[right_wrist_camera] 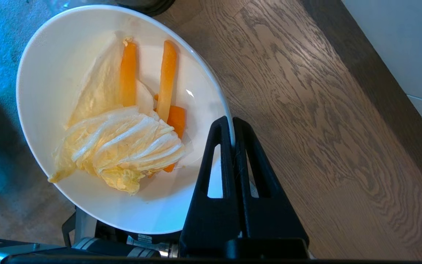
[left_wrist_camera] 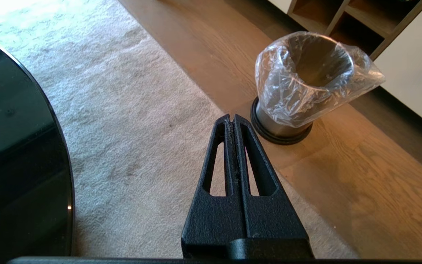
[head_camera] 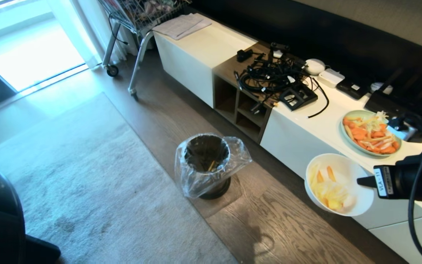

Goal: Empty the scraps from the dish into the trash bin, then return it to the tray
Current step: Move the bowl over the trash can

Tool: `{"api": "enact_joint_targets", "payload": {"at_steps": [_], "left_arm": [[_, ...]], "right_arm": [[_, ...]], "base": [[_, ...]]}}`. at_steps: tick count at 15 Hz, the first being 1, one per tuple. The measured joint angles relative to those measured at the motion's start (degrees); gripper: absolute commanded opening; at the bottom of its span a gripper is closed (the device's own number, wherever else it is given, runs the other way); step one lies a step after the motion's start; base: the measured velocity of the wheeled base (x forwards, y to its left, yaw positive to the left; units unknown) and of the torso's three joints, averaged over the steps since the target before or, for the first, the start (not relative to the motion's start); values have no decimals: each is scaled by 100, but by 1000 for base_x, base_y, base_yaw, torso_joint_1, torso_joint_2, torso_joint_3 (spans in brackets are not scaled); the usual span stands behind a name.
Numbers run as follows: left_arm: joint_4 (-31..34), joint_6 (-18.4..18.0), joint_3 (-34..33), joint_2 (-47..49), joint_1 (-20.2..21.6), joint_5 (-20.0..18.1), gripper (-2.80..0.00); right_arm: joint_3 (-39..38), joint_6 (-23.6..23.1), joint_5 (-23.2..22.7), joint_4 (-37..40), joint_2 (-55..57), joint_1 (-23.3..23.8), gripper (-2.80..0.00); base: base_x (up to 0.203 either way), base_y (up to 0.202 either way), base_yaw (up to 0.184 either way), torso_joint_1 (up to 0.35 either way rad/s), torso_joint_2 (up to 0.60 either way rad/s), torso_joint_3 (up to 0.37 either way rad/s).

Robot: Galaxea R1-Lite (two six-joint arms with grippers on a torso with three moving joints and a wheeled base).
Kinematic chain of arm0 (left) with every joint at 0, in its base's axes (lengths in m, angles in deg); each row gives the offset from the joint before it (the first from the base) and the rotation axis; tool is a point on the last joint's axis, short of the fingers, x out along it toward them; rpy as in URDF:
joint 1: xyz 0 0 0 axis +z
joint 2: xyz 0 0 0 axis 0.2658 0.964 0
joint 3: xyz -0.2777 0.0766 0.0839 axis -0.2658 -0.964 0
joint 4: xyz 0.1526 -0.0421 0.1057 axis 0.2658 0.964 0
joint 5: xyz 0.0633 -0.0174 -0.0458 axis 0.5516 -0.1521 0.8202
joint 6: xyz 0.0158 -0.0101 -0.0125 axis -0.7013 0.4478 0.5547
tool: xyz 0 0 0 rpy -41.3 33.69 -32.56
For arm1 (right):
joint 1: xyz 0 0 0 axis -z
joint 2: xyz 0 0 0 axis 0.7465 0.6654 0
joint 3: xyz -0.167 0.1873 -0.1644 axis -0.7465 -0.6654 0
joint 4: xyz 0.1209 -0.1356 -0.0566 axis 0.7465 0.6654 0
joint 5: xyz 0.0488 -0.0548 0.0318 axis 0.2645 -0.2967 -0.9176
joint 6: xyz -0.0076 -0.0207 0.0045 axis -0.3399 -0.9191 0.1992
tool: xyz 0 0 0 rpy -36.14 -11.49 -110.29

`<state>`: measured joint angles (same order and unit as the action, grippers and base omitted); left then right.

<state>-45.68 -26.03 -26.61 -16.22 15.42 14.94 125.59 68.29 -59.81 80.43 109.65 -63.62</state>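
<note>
My right gripper (head_camera: 361,181) (right_wrist_camera: 232,123) is shut on the rim of the dish (head_camera: 357,198) (right_wrist_camera: 50,73), a cream-white bowl held in the air over the wooden floor beside the low cabinet. The scraps (head_camera: 330,190) (right_wrist_camera: 123,143), pale cabbage leaf and orange carrot sticks, lie inside it. The trash bin (head_camera: 206,165) (left_wrist_camera: 299,84), steel with a crinkled clear liner and black base ring, stands on the floor off to the left of the dish, with a few bits showing inside. My left gripper (left_wrist_camera: 232,118) hangs shut and empty above the carpet near the bin. The tray is out of view.
A pale-green plate (head_camera: 344,135) of carrot and cabbage pieces sits on the white cabinet (head_camera: 295,135), along with a tangle of black cables (head_camera: 269,75) and chargers. A grey carpet (head_camera: 86,183) covers the floor at left. A wheeled wire cart (head_camera: 130,22) stands at the back.
</note>
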Motion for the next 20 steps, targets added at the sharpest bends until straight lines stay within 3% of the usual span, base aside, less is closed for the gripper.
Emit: {"api": "enact_joint_targets", "payload": {"at_steps": [6,20], "left_arm": [[0,2,0,0,0,2,-280],[-2,3,0,0,0,0,-280]], "right_arm": [[475,-4,2,2,308,-282,-280],[791,-14,7,0,588,-338,-280]], "base": [[0,0,0,3,3,-198],[0,0,0,0,2,-197]]}}
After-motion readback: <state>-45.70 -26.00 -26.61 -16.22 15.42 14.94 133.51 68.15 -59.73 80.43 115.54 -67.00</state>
